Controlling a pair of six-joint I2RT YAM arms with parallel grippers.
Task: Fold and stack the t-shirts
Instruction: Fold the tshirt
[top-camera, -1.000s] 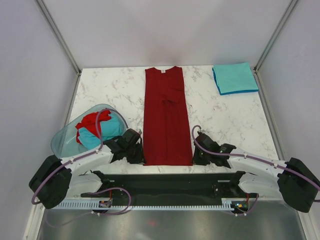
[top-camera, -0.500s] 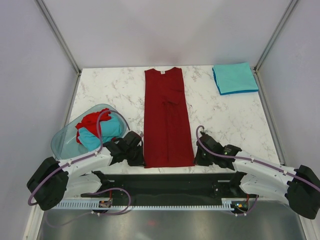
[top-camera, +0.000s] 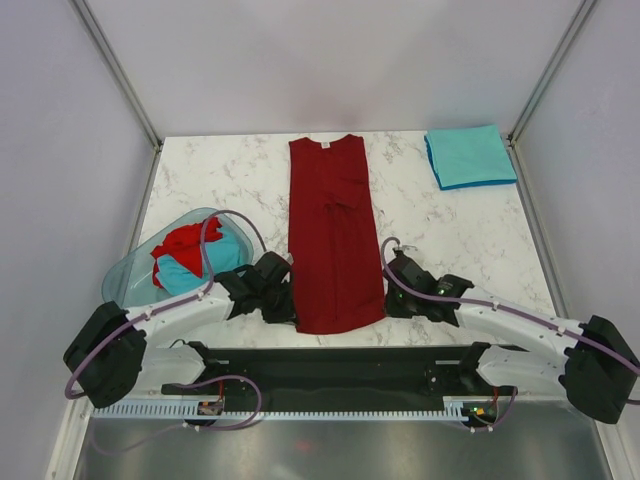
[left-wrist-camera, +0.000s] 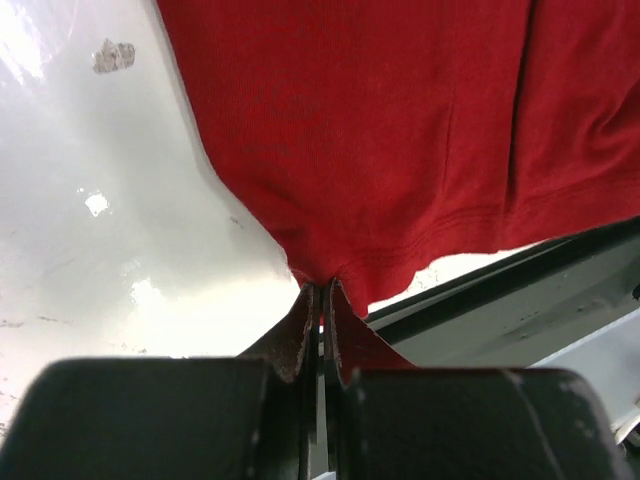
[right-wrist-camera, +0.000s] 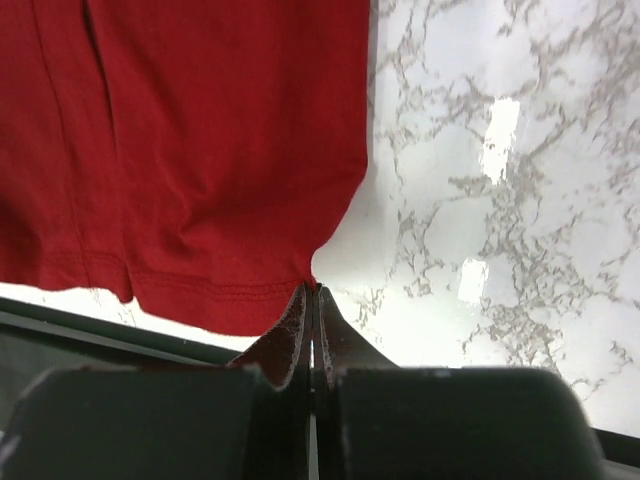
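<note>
A dark red t-shirt (top-camera: 332, 230), folded into a long narrow strip, lies down the middle of the table, white neck label at the far end. My left gripper (top-camera: 286, 307) is shut on its near left hem corner (left-wrist-camera: 318, 270). My right gripper (top-camera: 388, 300) is shut on its near right hem corner (right-wrist-camera: 312, 272). Both corners are lifted off the table. A folded teal t-shirt (top-camera: 470, 156) lies at the far right corner. More red and teal t-shirts (top-camera: 190, 258) sit crumpled in the basin.
A translucent blue-green plastic basin (top-camera: 125, 282) stands at the near left of the white marble table (top-camera: 220, 180). The black frame rail (top-camera: 330, 362) runs along the table's near edge. Grey walls enclose the sides and back.
Both grippers have risen a little, carrying the red t-shirt's hem corners with them. The hem has come up off the table edge.
</note>
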